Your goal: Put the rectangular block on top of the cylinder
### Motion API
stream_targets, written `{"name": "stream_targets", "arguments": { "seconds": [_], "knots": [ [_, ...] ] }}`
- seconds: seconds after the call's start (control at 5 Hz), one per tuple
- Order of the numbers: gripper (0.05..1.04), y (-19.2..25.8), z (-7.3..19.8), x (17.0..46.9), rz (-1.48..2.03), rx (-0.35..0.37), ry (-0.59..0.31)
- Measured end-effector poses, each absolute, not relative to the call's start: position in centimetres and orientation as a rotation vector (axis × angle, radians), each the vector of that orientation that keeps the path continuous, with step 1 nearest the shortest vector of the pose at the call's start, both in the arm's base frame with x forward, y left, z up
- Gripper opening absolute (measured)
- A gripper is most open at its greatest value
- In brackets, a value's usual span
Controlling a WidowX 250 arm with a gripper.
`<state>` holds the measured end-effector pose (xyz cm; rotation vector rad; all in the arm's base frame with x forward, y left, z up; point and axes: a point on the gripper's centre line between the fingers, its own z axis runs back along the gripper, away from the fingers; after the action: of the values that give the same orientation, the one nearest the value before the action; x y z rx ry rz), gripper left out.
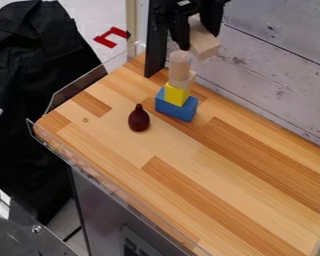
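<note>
At the top of the view, my gripper [197, 34] is shut on the rectangular block [204, 44], a pale wooden piece held at a tilt between its fingers. Just below and to the left of the block is the pale wooden cylinder [180, 62], upright in a stack. Under the cylinder come a light wooden piece [183, 81], a yellow block [176, 94] and, at the bottom, a blue block [176, 106]. The held block appears apart from the cylinder, up and to its right.
A dark red, pear-shaped object [139, 119] stands on the wooden table [189, 175], left of the stack. A whitish plank wall [276, 60] borders the right side, and a dark upright post [156, 47] rises behind the stack. Clear edging [102, 182] lines the table's front left.
</note>
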<state>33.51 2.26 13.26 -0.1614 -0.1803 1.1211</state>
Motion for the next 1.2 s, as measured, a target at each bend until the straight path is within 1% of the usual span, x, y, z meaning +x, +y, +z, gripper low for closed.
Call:
{"name": "stream_targets", "arguments": {
  "seconds": [0.8, 1.2],
  "knots": [
    [0.559, 3.9, 10.7, 34.4, 1.151, -0.118, -0.105],
    [0.559, 4.1, 9.7, 34.7, 1.153, -0.117, -0.076]
  ]
}}
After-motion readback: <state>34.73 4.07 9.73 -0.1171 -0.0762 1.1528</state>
